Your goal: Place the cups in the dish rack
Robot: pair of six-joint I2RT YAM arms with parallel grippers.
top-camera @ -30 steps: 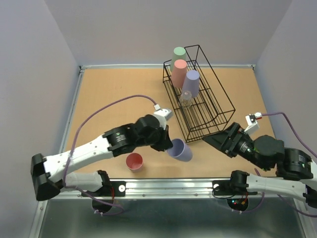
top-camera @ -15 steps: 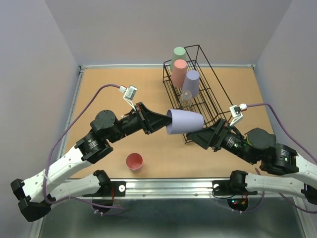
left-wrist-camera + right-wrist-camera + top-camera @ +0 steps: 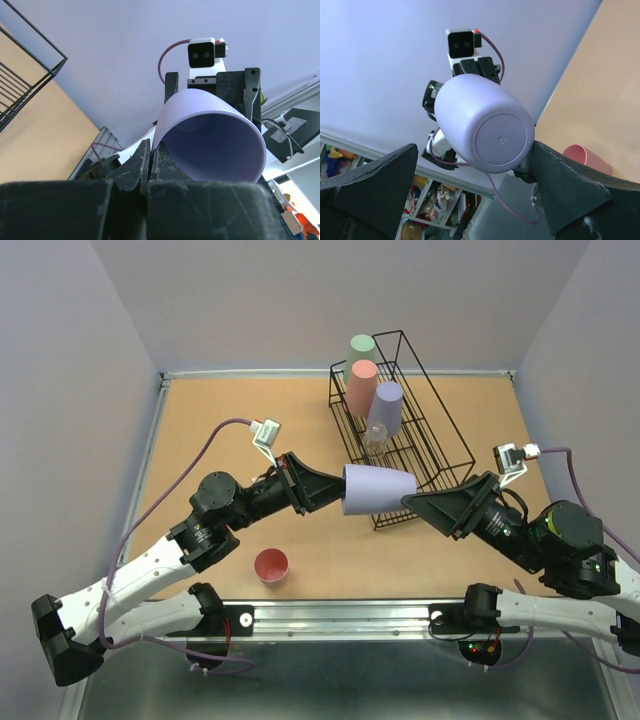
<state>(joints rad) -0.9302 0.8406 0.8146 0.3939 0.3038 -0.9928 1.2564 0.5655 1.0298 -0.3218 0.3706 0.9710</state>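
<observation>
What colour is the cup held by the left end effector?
Lavender-blue. The cup shows best in the right wrist view.

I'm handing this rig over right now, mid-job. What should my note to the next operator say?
Left gripper: shut on the rim of a lavender-blue plastic tumbler, held sideways in the air, base toward the right arm.
Right gripper: open, jaws flanking that tumbler's base, not closed on it.
Done: pale green tumbler, salmon-red tumbler, second lavender-blue tumbler and small clear cup are in the black wire dish rack.
Left: rack the held tumbler, probably via the right gripper, then the other salmon-red tumbler, upright on the table.
</observation>
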